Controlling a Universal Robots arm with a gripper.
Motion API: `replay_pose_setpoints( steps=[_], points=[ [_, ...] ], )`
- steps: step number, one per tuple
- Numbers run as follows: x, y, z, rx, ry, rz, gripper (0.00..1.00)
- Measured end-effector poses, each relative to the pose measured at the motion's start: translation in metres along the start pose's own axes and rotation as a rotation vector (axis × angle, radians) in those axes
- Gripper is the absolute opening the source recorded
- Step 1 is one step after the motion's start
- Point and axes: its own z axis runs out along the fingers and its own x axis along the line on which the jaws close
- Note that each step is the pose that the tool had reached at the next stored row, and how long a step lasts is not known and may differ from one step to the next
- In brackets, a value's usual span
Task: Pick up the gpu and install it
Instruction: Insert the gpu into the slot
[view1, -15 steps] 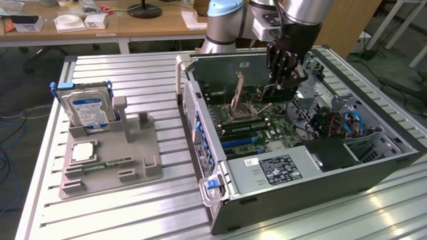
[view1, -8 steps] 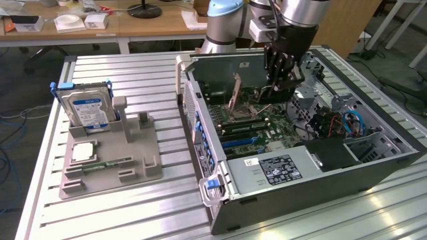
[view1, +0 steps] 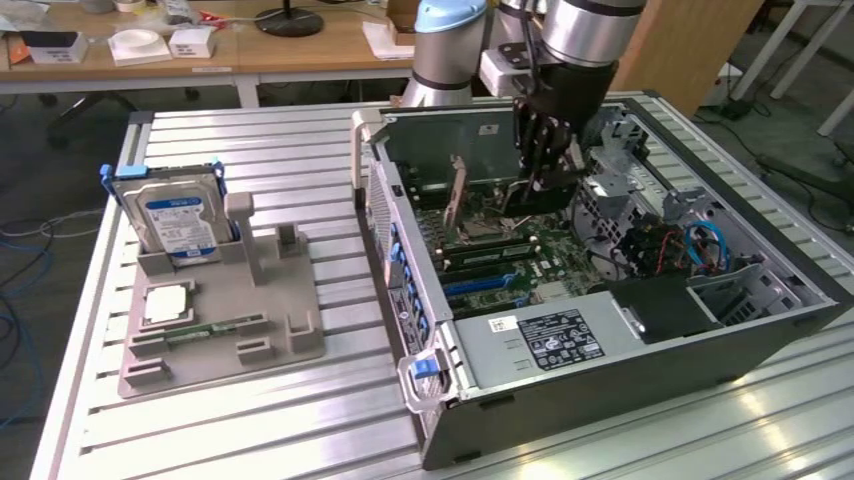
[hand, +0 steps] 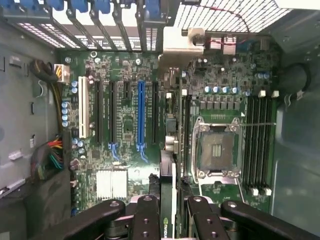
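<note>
Slatted metal table (view1: 267, 430) fills the front of the room. Nearest on it, toward the exterior view's left, sits a grey plastic tray (view1: 274, 350). A slim green memory stick (view1: 214, 328) lies flat in the tray, and a silver hard drive (view1: 174, 215) with a blue label stands upright at its far end. Just beside the tray, toward the exterior view's right, a black computer case (view1: 601, 400) lies on its side with the panel off. A grey box (view1: 547, 340) with a printed label takes up the near end of the case. Past that box the green motherboard (view1: 514, 250) lies in plain sight, and the arm (view1: 587, 40) reaches straight down into the case over it. The gripper (view1: 545, 180) is clamped narrow on the gpu (view1: 531, 198), which hangs on edge beneath it, inside the case and over the board. In the wrist view the black fingers (hand: 146, 212) press on either side of the gpu (hand: 167, 180), seen edge-on. The long blue slot (hand: 141, 115) lies off to one side of it and the square processor socket (hand: 216, 147) to the other. Whether its lower edge touches the board I can't tell. Beyond the table stand wooden desks (view1: 307, 50) with small white boxes (view1: 140, 45) on them.
</note>
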Motion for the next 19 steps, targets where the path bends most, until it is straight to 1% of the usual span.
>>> replay_pose_setpoints(
  steps=[2, 5, 7, 11, 13, 15, 16, 19],
  points=[
    [0.005, 0.0001, 0.0031, 0.0000, -0.0001, 0.000, 0.26],
    [0.013, 0.0002, 0.0059, 0.0001, 0.0029, 0.000, 0.26],
    [0.017, 0.0003, 0.0071, 0.0001, 0.0080, 0.000, 0.26],
    [0.019, 0.0022, 0.0100, 0.0002, 0.0222, 0.000, 0.26],
    [0.019, 0.0065, 0.0121, 0.0001, 0.0286, -0.001, 0.26],
    [0.019, 0.0118, 0.0136, 0.0001, 0.0367, -0.001, 0.26],
    [0.019, 0.0151, 0.0144, 0.0004, 0.0387, -0.001, 0.26],
    [0.019, 0.0247, 0.0191, 0.0032, 0.0391, -0.001, 0.26]
  ],
)
